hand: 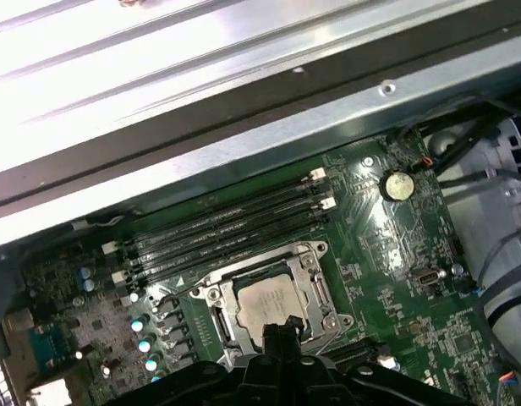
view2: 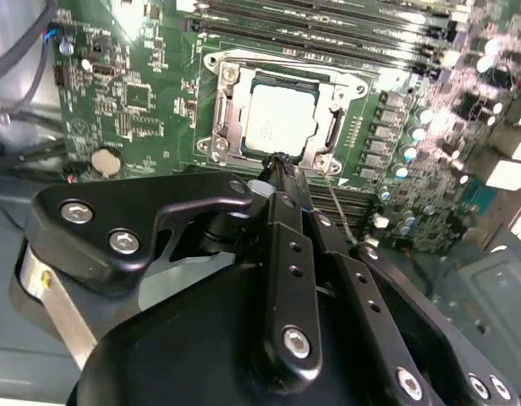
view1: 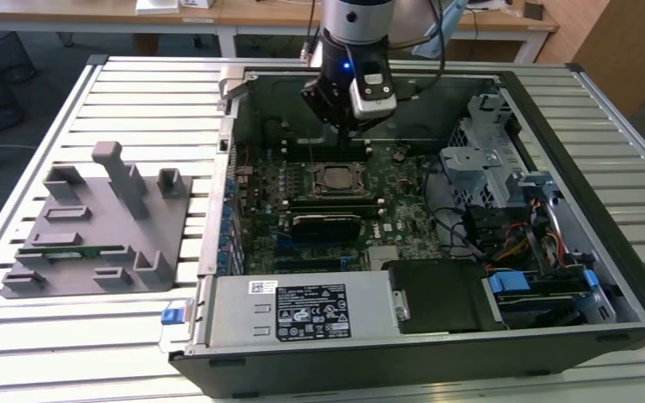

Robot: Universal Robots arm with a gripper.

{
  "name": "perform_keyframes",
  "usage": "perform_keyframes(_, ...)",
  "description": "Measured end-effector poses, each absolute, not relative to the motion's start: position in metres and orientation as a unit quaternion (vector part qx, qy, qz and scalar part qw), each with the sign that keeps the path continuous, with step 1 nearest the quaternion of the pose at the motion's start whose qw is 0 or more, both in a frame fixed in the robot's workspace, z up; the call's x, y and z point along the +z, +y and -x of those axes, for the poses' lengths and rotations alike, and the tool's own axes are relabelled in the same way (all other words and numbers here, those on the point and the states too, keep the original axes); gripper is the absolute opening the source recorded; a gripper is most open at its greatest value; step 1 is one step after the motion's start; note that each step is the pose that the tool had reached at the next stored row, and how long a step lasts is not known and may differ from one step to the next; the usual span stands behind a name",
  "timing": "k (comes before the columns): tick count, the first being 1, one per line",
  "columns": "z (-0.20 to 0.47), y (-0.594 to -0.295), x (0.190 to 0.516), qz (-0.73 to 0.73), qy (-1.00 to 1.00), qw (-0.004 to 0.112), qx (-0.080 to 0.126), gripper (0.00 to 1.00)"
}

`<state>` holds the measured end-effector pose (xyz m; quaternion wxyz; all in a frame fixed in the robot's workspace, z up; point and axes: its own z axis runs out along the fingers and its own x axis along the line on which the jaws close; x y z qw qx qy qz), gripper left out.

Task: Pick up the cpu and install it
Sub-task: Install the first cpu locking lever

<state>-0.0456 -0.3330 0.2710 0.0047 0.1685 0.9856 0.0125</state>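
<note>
The cpu (view2: 282, 127) is a small silvery square with a pale rim. It lies flat inside the metal-framed socket (view2: 222, 114) on the green motherboard, in the open computer case (view1: 591, 210). It shows in both wrist views (hand: 267, 303) and in the exterior view (view1: 334, 178). My gripper (view2: 280, 161) hangs above the board, just beyond the socket's edge. Its black fingertips are pressed together with nothing between them, and they are apart from the chip. In the exterior view the gripper (view1: 346, 128) sits over the memory slots at the back of the case.
A grey fixture (view1: 93, 222) on the exterior view's left holds a green memory stick (view1: 70, 250). Inside the case are black memory slots (hand: 235, 224), a power supply (view1: 300, 311), a drive cage (view1: 490, 168) and bundled cables (view1: 502, 239). Case walls rise around the board.
</note>
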Motion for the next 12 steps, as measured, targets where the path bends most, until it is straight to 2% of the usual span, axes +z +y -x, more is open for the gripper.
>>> perform_keyframes(12,0.0460,-0.3330,0.2698,-0.042,0.999,0.003,0.013,0.11)
